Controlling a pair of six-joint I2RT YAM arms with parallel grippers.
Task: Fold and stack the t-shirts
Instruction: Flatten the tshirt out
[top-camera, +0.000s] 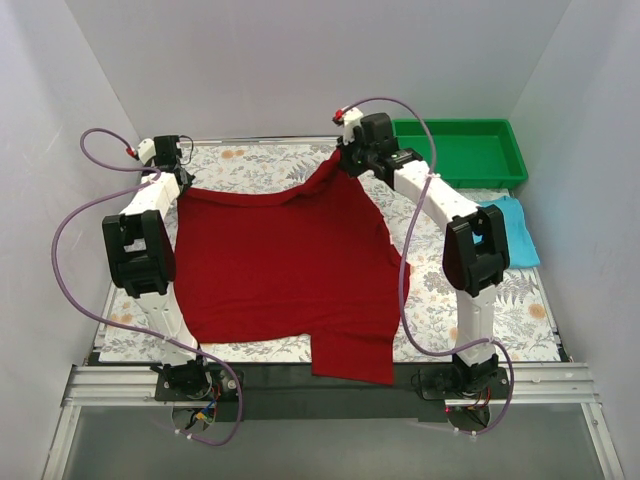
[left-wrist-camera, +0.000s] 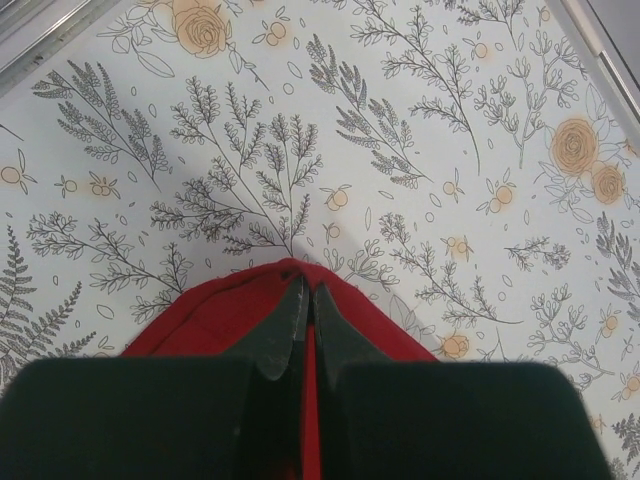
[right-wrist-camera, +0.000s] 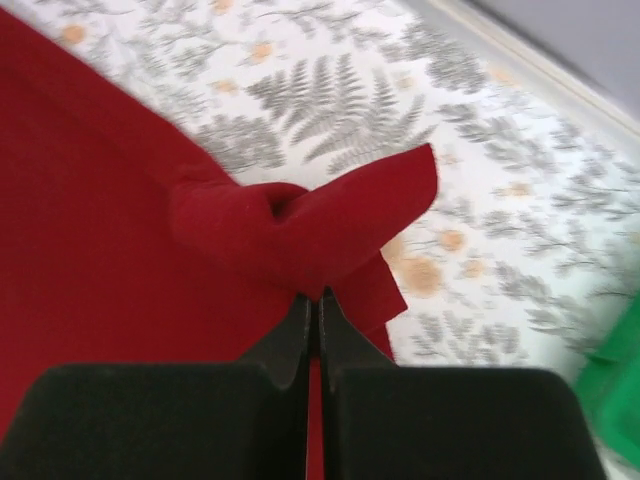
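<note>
Cloth of the dark red t-shirt overhung the worktop's near edge, the blue t-shirt lay folded at right, and beyond, left fingers and right fingers, each clamped tight on a far corner, seemed mid-flattening, next needing an even lay-down.

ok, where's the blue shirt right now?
Top view, far right: the blue t-shirt lies folded on the tablecloth, just below the green tray, beside the right arm.

The red shirt is soft, matt cloth; the tray beside it is glossy plastic; the tablecloth is smooth and printed.
</note>
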